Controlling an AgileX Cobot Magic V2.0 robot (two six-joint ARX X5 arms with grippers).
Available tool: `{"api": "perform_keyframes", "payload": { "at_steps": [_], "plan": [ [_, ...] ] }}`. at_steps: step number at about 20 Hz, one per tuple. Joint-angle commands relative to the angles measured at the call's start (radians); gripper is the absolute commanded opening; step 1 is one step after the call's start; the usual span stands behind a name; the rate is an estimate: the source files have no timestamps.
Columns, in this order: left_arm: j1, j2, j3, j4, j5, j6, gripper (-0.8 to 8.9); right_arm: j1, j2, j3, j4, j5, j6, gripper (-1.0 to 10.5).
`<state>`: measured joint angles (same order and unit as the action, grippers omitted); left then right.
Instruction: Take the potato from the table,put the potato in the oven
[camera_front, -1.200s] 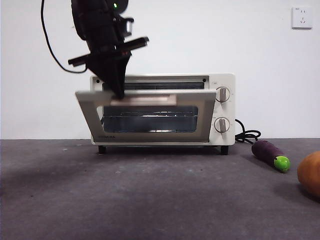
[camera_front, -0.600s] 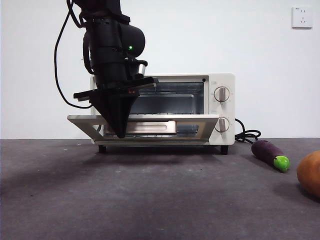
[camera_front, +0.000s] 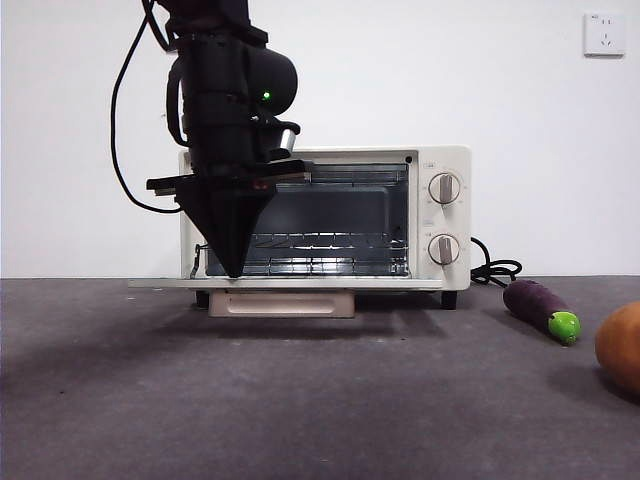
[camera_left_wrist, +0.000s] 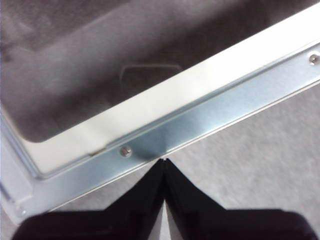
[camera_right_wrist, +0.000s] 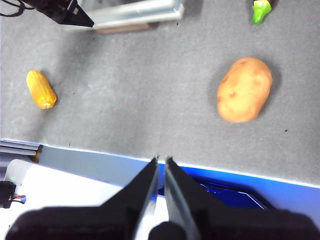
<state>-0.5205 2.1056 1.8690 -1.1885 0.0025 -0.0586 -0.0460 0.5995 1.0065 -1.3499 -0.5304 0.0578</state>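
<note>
The oven (camera_front: 325, 225) door (camera_front: 285, 284) has swung from half-open a second ago to lying flat and level now, its beige handle (camera_front: 281, 304) hanging below the front edge, with the left gripper (camera_front: 233, 270) having ridden down with it.

Nearest, at the edge of the front view, the potato (camera_front: 619, 346) rests on the bench (camera_front: 300, 400), well apart from the oven and on the side where the knobs are. The eggplant (camera_front: 540, 309) lies just beyond it, its green tip towards the camera. Farther back stands the oven, its cavity and wire rack (camera_front: 310, 242) exposed.

The left gripper's fingers are pressed together, holding nothing, their tip at the door's metal frame (camera_left_wrist: 200, 125); whether it touches I cannot tell. The right gripper (camera_right_wrist: 161, 161) hangs high above the bench's near edge, fingers nearly closed and empty.

From the right wrist view, the potato (camera_right_wrist: 244, 89) lies off to one side of those fingers, its long axis slanted across their line. The right arm is plainly the nearer one, so the pick probably falls to it, after opening and turning to span the short axis. A corn cob (camera_right_wrist: 41, 89) lies on the opposite side.
</note>
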Motion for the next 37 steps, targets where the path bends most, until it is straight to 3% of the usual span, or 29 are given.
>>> {"api": "perform_keyframes", "payload": {
  "at_steps": [1,9,12,16,19,22,24,29,37],
  "plan": [
    [-0.023,0.017,0.003,-0.023,-0.002,0.019,-0.06,0.0,-0.003,0.006,-0.018,0.0,-0.018,0.3],
    [-0.105,-0.081,0.003,-0.116,0.008,0.087,-0.06,0.0,0.007,0.006,0.02,-0.001,-0.019,0.3],
    [-0.145,-0.209,0.003,-0.123,0.009,0.091,-0.06,0.0,0.026,0.006,0.101,-0.001,-0.037,0.3],
    [-0.176,-0.416,0.003,-0.121,0.006,0.088,-0.06,0.001,0.097,0.006,0.115,-0.002,-0.005,0.3],
    [-0.179,-0.56,0.003,-0.127,0.005,0.089,-0.06,0.001,0.189,0.006,0.069,-0.001,0.019,1.6],
    [-0.179,-0.695,0.003,-0.127,0.004,0.082,-0.06,0.001,0.289,0.006,0.05,0.001,0.016,1.7],
    [-0.179,-0.769,0.003,-0.127,0.004,0.058,-0.06,0.016,0.352,0.006,0.062,0.049,0.017,2.1],
    [-0.179,-0.907,0.003,-0.128,0.004,0.034,-0.06,0.132,0.488,0.006,0.123,0.206,0.07,4.8],
    [-0.179,-1.017,0.003,-0.13,-0.003,0.032,-0.06,0.27,0.655,0.006,0.258,0.351,0.192,4.8]
  ]
}}
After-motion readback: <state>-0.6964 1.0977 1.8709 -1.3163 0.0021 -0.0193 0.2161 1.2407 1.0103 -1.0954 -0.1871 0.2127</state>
